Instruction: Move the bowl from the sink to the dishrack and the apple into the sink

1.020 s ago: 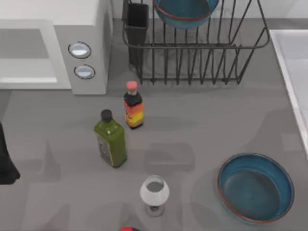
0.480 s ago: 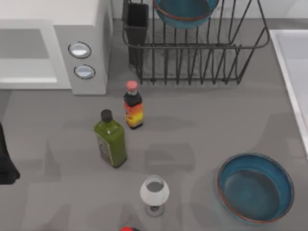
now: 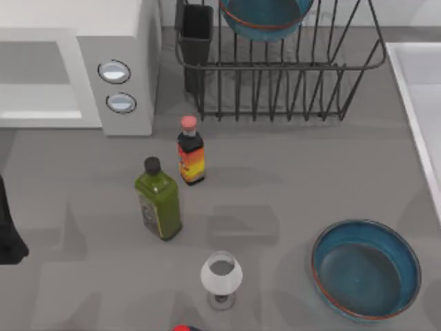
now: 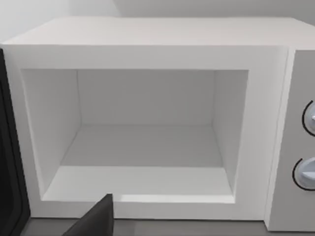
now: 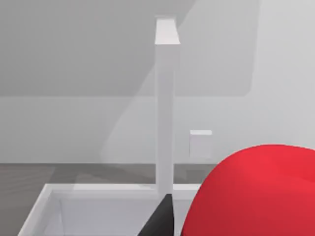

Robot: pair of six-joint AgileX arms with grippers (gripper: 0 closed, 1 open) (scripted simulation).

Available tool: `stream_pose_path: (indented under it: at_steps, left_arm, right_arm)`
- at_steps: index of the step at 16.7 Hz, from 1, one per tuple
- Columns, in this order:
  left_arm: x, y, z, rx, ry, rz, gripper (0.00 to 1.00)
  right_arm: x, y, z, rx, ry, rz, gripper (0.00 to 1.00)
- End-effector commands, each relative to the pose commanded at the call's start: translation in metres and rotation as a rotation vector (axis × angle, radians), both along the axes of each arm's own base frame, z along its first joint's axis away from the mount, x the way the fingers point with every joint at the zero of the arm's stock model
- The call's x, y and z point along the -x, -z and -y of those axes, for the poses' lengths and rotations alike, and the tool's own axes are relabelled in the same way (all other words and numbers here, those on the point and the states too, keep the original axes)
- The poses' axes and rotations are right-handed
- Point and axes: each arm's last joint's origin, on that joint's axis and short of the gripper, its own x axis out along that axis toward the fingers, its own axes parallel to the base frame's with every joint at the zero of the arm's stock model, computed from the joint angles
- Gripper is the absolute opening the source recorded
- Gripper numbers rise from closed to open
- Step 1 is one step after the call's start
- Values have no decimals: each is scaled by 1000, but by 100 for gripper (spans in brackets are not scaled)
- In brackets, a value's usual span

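A teal-blue bowl (image 3: 265,17) with a rust-red rim leans inside the black wire dishrack (image 3: 282,69) at the back. A look-alike bowl (image 3: 365,267) sits on the table at the front right. The white sink (image 3: 422,89) runs along the right edge. In the right wrist view the red apple (image 5: 256,191) looms close beside a dark finger (image 5: 162,219) of my right gripper, over the sink basin (image 5: 98,206) and in front of its white faucet (image 5: 165,108). My left arm (image 3: 8,231) is parked at the far left, its finger (image 4: 96,220) facing the open microwave.
The white microwave (image 3: 76,69) stands at the back left. A red-capped sauce bottle (image 3: 190,152), a green bottle (image 3: 159,200) and a wine glass (image 3: 221,276) stand mid-table. A small red rounded thing (image 3: 183,328) peeks in at the front edge.
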Motion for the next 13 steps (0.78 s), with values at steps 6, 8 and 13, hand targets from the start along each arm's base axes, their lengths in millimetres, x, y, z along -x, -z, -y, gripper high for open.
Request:
stream_pose_path:
  at_steps: [6,8,13]
  left_arm:
    - [0,0,0,0,0,0,100]
    - [0,0,0,0,0,0,100]
    - [0,0,0,0,0,0,100]
  right_arm:
    - [11,64,-7,8,4,14,0]
    - [14,74,-9,5,5,8,0]
    - [15,76,-10,5,5,7,0]
